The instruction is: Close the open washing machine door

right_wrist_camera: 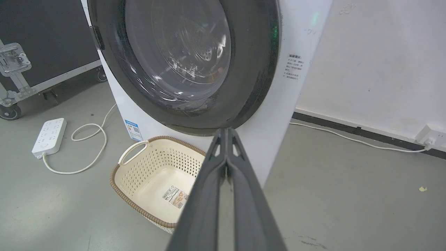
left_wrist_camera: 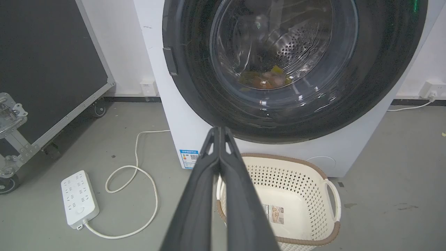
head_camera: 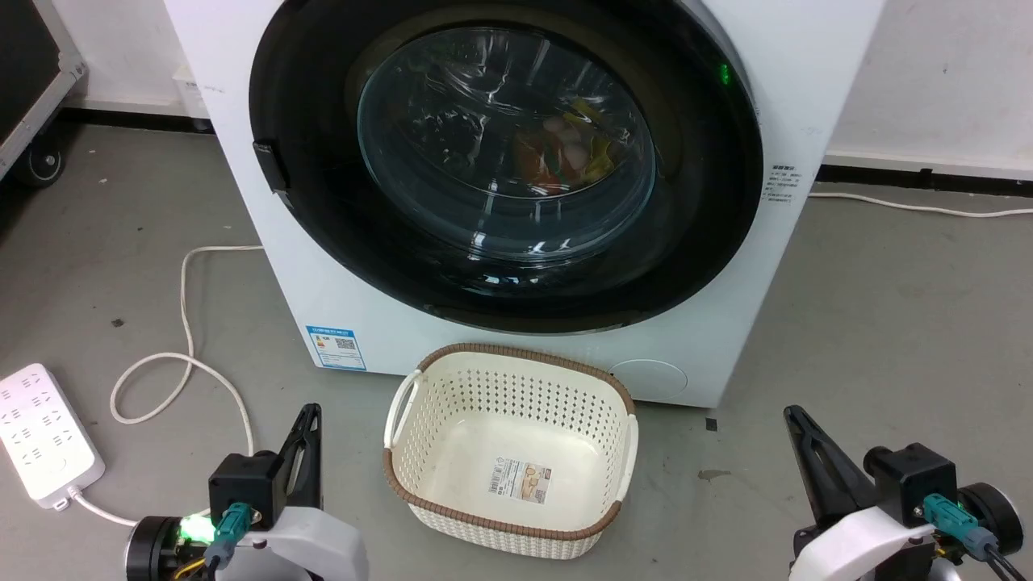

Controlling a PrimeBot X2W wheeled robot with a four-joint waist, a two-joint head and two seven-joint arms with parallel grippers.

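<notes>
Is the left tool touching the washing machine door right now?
Apart. In the head view the left tool sits low, with grey floor and the washing machine's white front between it and the washing machine door.

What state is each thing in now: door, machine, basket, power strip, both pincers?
washing machine door: shut, flush with the front.
washing machine: green light lit; colourful items in the drum.
laundry basket: upright, empty, on the floor before the machine.
power strip: flat on the floor, sockets free.
left pincer: shut, empty.
right pincer: shut, empty.
</notes>
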